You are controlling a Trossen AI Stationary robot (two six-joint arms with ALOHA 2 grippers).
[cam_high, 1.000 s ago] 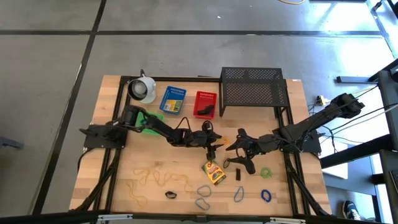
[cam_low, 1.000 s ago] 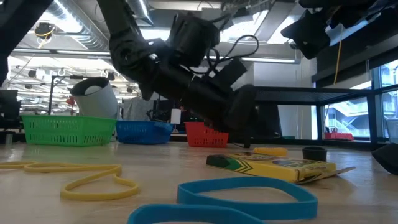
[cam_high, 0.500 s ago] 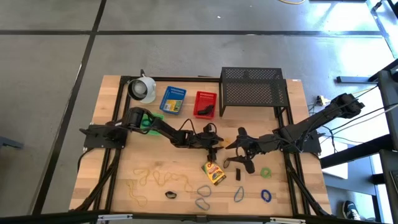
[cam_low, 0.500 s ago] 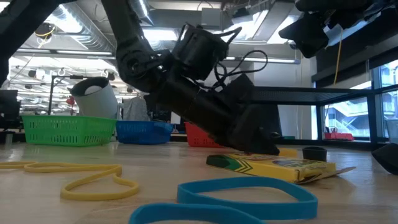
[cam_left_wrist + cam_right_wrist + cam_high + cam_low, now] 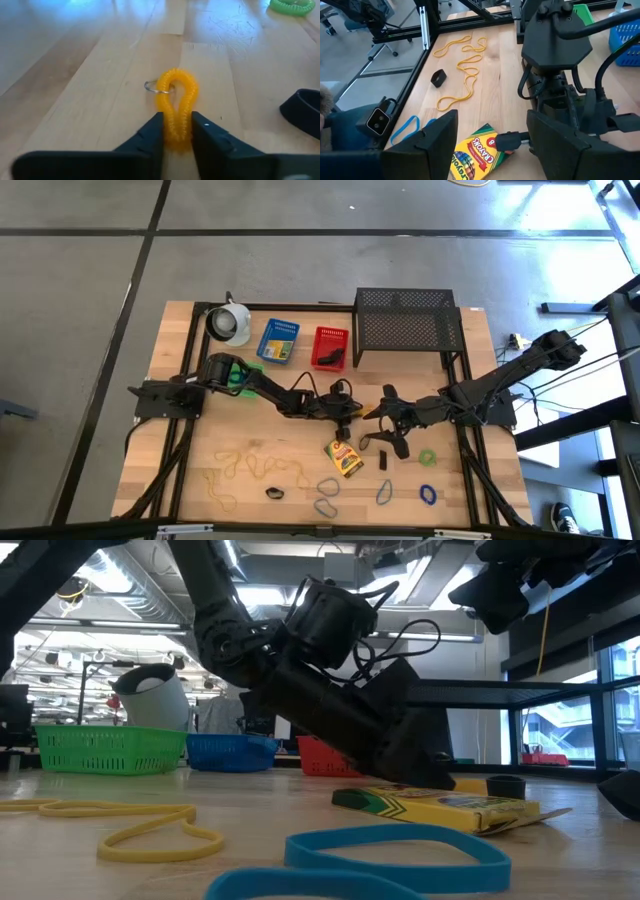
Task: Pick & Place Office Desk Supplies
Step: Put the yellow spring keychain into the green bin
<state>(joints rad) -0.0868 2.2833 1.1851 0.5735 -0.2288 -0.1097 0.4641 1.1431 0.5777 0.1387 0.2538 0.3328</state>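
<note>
My left gripper (image 5: 176, 131) is down at the wooden table (image 5: 200, 445), near its middle, with both fingers pinched on a small yellow coiled loop with a metal ring at one side (image 5: 175, 107). The coil lies flat on the boards, squeezed narrow between my fingertips, and I judge it not yet lifted. My right gripper (image 5: 492, 145) hangs with its fingers spread wide, holding nothing, high above the table, to the right of the yellow-green crayon box (image 5: 345, 456).

By my reckoning the job is barely begun. Most supplies lie loose along the front of the table: long tan rubber bands (image 5: 250, 467), blue band loops (image 5: 327, 494), a green loop (image 5: 428, 456) and a small dark clip (image 5: 274, 493). The blue basket (image 5: 277, 340), the red basket (image 5: 329, 347) and the green basket (image 5: 110, 748) stand at the back; the blue one holds something yellow and the red one something black.
</note>
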